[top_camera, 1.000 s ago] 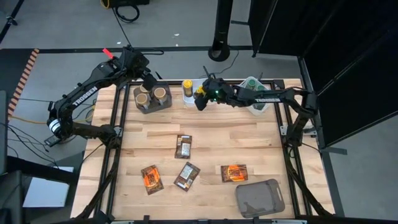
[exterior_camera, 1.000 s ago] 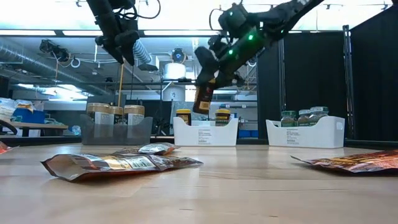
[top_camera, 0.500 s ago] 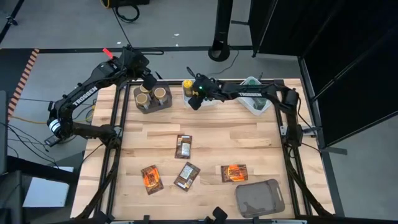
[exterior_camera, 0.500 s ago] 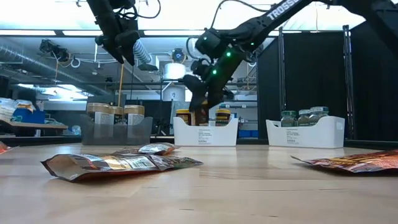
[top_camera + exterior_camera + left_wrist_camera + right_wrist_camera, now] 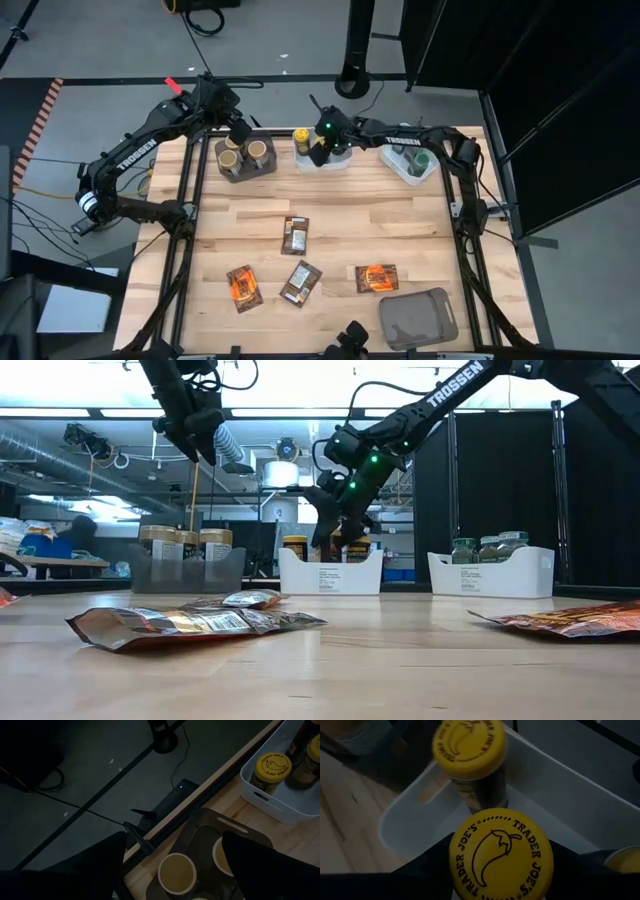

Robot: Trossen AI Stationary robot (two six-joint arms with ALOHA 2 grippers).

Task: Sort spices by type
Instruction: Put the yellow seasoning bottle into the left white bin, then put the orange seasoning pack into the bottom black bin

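A yellow-lidded spice jar [image 5: 501, 854] sits in my right gripper [image 5: 319, 152], which is shut on it over the middle white tray [image 5: 340, 163]. Another yellow-lidded jar [image 5: 301, 135] stands in that tray. Tan-lidded jars [image 5: 258, 150] stand in the brown-grey bin [image 5: 244, 172], with my left gripper [image 5: 238, 132] hanging open above its far side. Green-lidded jars [image 5: 415, 158] fill the right white tray [image 5: 490, 574]. Brown packets [image 5: 294, 235] and orange packets [image 5: 377, 278] lie flat on the table. My right gripper pinches the jar between its two fingers [image 5: 427, 865], one at each side just under the yellow lid [image 5: 470, 827]. The fingers slant down from the table's right. The jar stands nearly upright, lid up, over the tray; the tray wall [image 5: 330, 572] hides its bottom.
A second brown packet [image 5: 300, 282] and a second orange one [image 5: 243, 288] lie near the front. An empty grey bin [image 5: 418, 318] sits at the near right corner. Bare wood lies between the trays and the packets.
My right gripper has carried the yellow-lidded jar toward the table's far edge and down, from high above the middle white tray to just over it. It has tipped steeper downward, and the jar has turned from tilted to nearly upright.
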